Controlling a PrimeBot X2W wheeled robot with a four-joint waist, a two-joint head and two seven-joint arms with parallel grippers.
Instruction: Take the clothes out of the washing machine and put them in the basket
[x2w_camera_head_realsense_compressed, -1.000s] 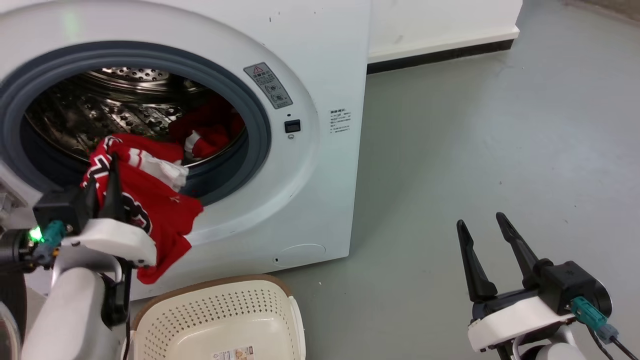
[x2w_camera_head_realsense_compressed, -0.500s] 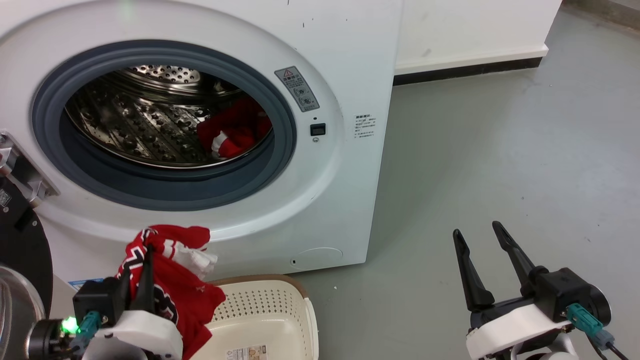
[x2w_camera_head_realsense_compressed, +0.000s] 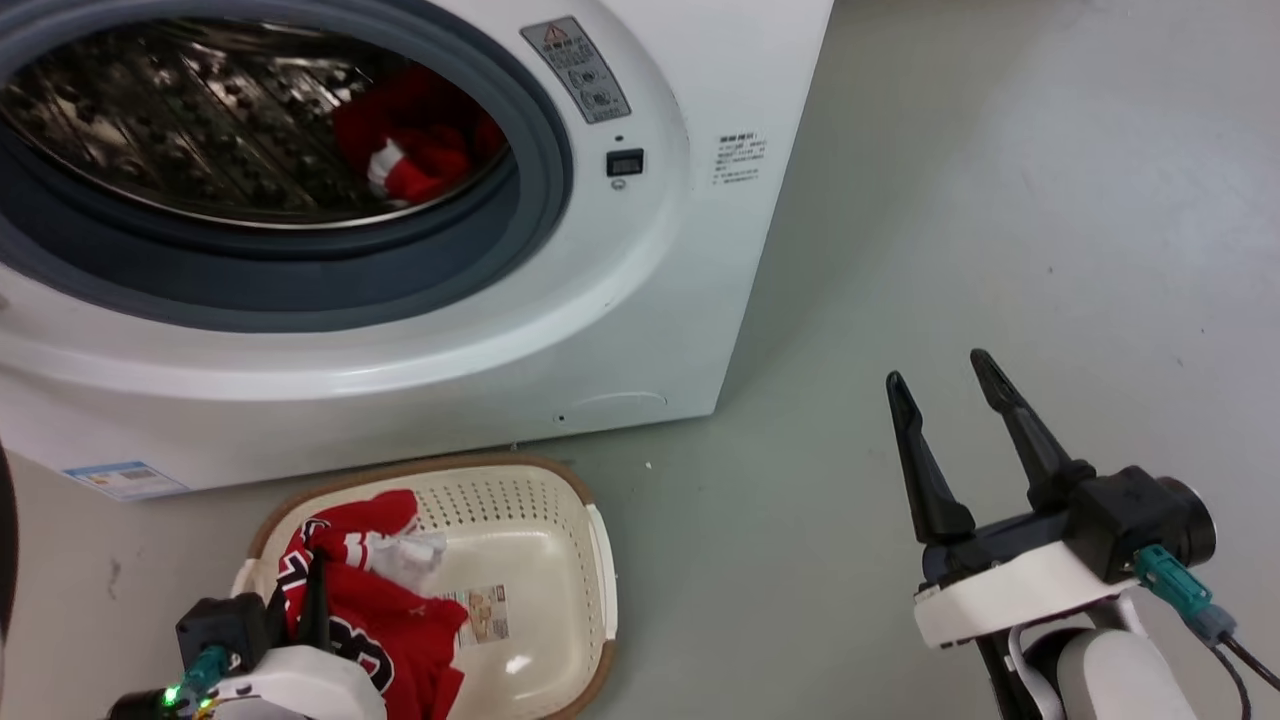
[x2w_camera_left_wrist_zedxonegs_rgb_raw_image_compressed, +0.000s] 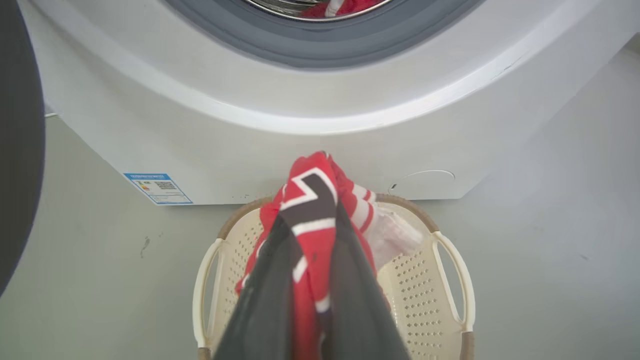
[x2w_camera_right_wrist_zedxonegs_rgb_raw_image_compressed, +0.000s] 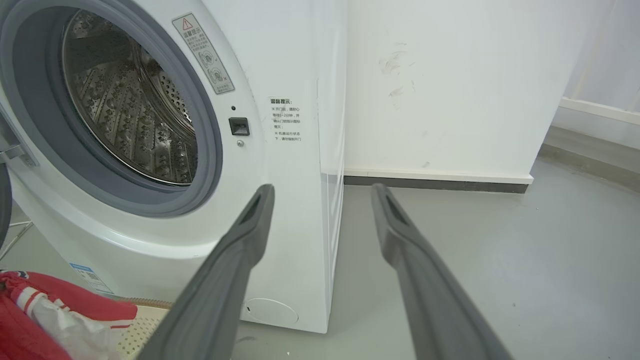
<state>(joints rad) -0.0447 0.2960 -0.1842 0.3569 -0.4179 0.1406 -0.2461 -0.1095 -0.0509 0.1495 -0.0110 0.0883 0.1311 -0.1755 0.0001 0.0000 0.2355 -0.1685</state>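
Observation:
The white washing machine (x2w_camera_head_realsense_compressed: 640, 250) stands with its porthole uncovered, and a red and white garment (x2w_camera_head_realsense_compressed: 415, 150) lies at the right inside the steel drum. On the floor in front sits the cream basket (x2w_camera_head_realsense_compressed: 560, 500). My left gripper (x2w_camera_head_realsense_compressed: 315, 590) is shut on the striped red garment (x2w_camera_head_realsense_compressed: 380, 610), which hangs into the basket's left half. The left wrist view has the gripper (x2w_camera_left_wrist_zedxonegs_rgb_raw_image_compressed: 312, 210) pinching the garment (x2w_camera_left_wrist_zedxonegs_rgb_raw_image_compressed: 310, 170) above the basket (x2w_camera_left_wrist_zedxonegs_rgb_raw_image_compressed: 450, 250). My right gripper (x2w_camera_head_realsense_compressed: 940, 400) is open over the floor, right of the machine, holding nothing.
The dark edge of the machine's door (x2w_camera_left_wrist_zedxonegs_rgb_raw_image_compressed: 15, 150) curves in at the far left. Grey floor (x2w_camera_head_realsense_compressed: 1000, 200) stretches to the right of the machine. A white wall with dark skirting (x2w_camera_right_wrist_zedxonegs_rgb_raw_image_compressed: 435, 182) stands behind it.
The head camera has tilted down. My left gripper has carried the striped garment from the porthole's lip down into the basket. The right gripper has stayed open in place.

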